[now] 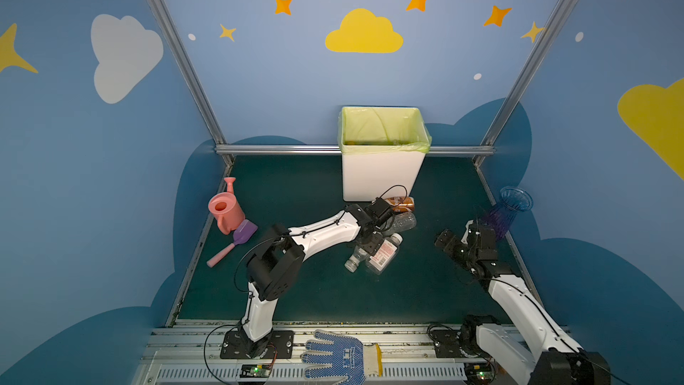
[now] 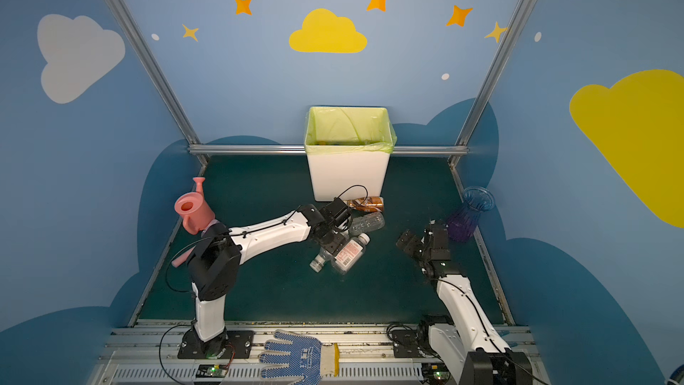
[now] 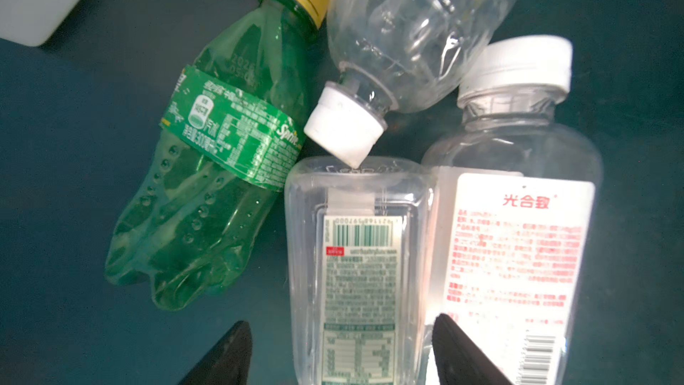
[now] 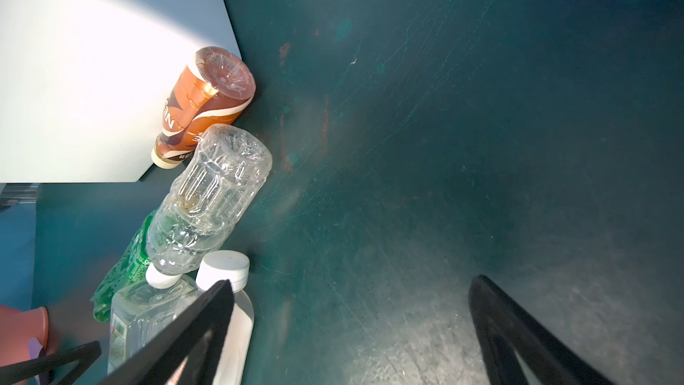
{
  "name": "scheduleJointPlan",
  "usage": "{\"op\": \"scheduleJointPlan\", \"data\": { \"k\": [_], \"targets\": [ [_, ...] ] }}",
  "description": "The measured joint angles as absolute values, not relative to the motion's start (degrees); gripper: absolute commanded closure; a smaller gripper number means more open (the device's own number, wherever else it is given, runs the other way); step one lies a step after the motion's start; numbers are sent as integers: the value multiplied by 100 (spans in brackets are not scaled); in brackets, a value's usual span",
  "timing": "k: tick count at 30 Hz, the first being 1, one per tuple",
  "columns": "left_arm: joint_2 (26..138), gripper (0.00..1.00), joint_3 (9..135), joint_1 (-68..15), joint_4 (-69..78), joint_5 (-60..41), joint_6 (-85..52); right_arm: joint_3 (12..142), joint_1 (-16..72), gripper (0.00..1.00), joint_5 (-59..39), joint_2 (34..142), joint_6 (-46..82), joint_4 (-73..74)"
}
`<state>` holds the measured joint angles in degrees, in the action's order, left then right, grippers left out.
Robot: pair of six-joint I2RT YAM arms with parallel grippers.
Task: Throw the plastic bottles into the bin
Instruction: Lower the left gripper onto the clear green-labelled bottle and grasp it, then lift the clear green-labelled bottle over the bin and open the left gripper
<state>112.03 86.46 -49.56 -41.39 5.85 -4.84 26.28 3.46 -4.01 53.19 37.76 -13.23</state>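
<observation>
Inside the blue booth painted with clouds and stars, the dark green desk [image 1: 303, 290] carries a knot of bottles in front of the bin. Your left pincer [image 3: 338, 331] stands open astride the flat clear plastic bottle with the green-printed label [image 3: 359, 253]. One finger sits in the seam between that bottle and the clear white-capped bottle with the red-printed label [image 3: 514, 235]; the other shows a gap. The cap of the crumpled clear bottle [image 3: 407, 31] touches the straddled bottle's far end, and the green soda bottle with the yellow cap [image 3: 207, 187] lies just beside it. Your right pincer [image 4: 351, 281] hangs wide open and empty over bare desk. The brown-labelled bottle [image 4: 200, 105] lies against the white bin with the yellow-green liner [image 1: 381, 175]. Watch three things. The smooth, flat-sided bottle could slip out of a shallow pinch. The finger in the seam could drag the red-labelled neighbour along. A low carry could strike the bin's tall rim.
</observation>
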Motion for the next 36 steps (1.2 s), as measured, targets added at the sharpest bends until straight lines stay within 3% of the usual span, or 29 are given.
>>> {"op": "scheduleJointPlan", "data": {
  "k": [15, 25, 30, 36],
  "targets": [
    [11780, 30, 9043, -4954, -4287, 611, -473, 2628, 346, 2, -390, 5310, 3771, -1310],
    [11841, 61, 9089, -4954, -4342, 515, -462, 2628, 344, 2, -366, 5299, 3767, -1313],
    [11640, 61, 9139, -4954, -4423, 416, -471, 2628, 344, 2, -360, 5282, 3752, -1313],
    [10401, 60, 9717, -4954, -4576, 646, -301, 2628, 340, 2, -357, 5284, 3754, -1308]
  ]
}}
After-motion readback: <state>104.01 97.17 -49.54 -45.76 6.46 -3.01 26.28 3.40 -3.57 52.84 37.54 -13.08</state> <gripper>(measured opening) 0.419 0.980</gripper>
